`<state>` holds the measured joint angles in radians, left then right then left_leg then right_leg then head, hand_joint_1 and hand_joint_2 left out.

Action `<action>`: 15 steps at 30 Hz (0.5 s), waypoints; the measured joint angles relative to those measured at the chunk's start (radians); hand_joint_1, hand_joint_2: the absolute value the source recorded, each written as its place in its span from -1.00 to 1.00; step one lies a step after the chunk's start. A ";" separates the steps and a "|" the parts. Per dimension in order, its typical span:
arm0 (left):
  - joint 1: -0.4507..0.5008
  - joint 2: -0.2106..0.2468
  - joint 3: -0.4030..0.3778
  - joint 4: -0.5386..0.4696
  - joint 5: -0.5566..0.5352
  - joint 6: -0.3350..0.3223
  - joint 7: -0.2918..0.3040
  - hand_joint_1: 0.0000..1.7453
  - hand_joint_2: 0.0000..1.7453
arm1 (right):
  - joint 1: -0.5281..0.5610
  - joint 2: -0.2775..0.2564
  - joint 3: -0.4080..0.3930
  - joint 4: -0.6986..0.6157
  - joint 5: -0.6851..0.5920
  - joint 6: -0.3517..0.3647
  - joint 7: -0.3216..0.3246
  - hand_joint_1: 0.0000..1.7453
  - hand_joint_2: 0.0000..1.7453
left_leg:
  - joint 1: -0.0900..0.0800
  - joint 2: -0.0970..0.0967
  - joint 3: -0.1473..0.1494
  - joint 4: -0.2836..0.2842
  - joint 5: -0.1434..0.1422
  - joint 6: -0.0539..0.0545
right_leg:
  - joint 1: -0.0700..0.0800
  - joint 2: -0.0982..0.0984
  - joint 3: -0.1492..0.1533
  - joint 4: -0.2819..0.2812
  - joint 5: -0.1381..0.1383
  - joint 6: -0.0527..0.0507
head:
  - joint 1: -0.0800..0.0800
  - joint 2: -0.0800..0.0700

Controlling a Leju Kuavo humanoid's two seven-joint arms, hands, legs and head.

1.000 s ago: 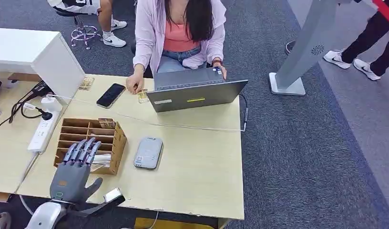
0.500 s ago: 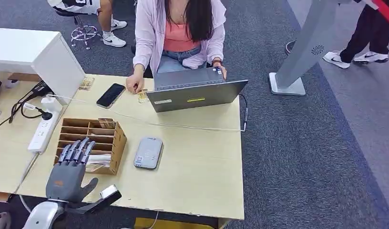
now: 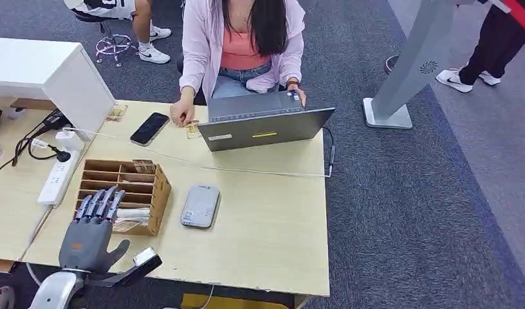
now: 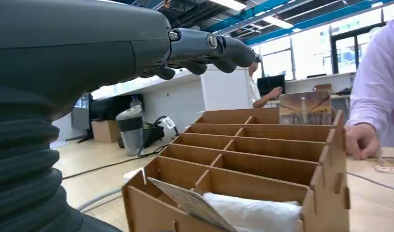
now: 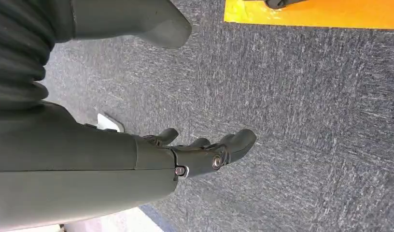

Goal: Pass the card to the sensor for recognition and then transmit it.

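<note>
since a second ago the left hand [image 3: 87,239] has shifted slightly to the left, and its fingertips [image 3: 99,197] still reach as far over the wooden organizer [image 3: 121,187] as before. the people, the laptop and the things on the worktop lie as they did.

the left hand hovers palm down with its fingers stretched forward and slightly apart, thumb out to the side, holding nothing. in the left wrist view the fingers [image 4: 204,46] hang above the organizer [image 4: 253,159] without touching it. a card [image 4: 188,203] leans tilted in the organizer's nearest slot, beside a crumpled white sheet [image 4: 253,215]; in the head view the same card [image 3: 126,225] shows in the front slot. another card [image 3: 143,167] stands upright in the far corner slot.

the grey sensor [image 3: 201,206] lies flat on the worktop just beside the organizer, apart from the hand. further back a person [image 3: 242,45] sits at a grey laptop [image 3: 263,129], one hand near a small card [image 3: 193,130] and a black phone [image 3: 149,129]. a white power strip [image 3: 57,177] lies on the neighbouring surface.

the right hand [image 5: 204,152] hangs over grey carpet [image 5: 306,121], fingers loosely curled and apart, holding nothing.
</note>
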<state>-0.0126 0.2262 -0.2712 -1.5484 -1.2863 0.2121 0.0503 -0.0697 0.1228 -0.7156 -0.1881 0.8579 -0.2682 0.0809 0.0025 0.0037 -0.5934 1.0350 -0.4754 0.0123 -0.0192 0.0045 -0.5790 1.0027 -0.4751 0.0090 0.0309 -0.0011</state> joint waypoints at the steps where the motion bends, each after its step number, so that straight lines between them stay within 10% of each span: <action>1: 0.000 0.000 0.000 0.000 0.000 0.000 0.000 -1.00 1.00 | 0.000 0.000 0.000 0.000 0.000 0.000 0.000 -1.00 1.00 | 0.000 0.000 0.000 0.000 0.000 0.000 | 0.000 0.000 0.000 0.000 0.000 0.000 | 0.000 0.000; 15: 0.002 -0.011 0.024 0.008 -0.003 0.000 0.006 -1.00 1.00 | 0.000 0.000 -0.001 0.000 0.008 0.005 0.000 -1.00 1.00 | 0.000 0.000 0.000 0.000 0.000 0.000 | 0.000 0.000 0.000 0.000 0.000 0.000 | 0.000 0.000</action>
<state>-0.0106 0.2148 -0.2476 -1.5404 -1.2898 0.2121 0.0561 -0.0698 0.1228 -0.7168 -0.1881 0.8660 -0.2632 0.0809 0.0025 0.0036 -0.5936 1.0350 -0.4754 0.0123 -0.0192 0.0041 -0.5790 1.0027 -0.4752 0.0090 0.0309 -0.0011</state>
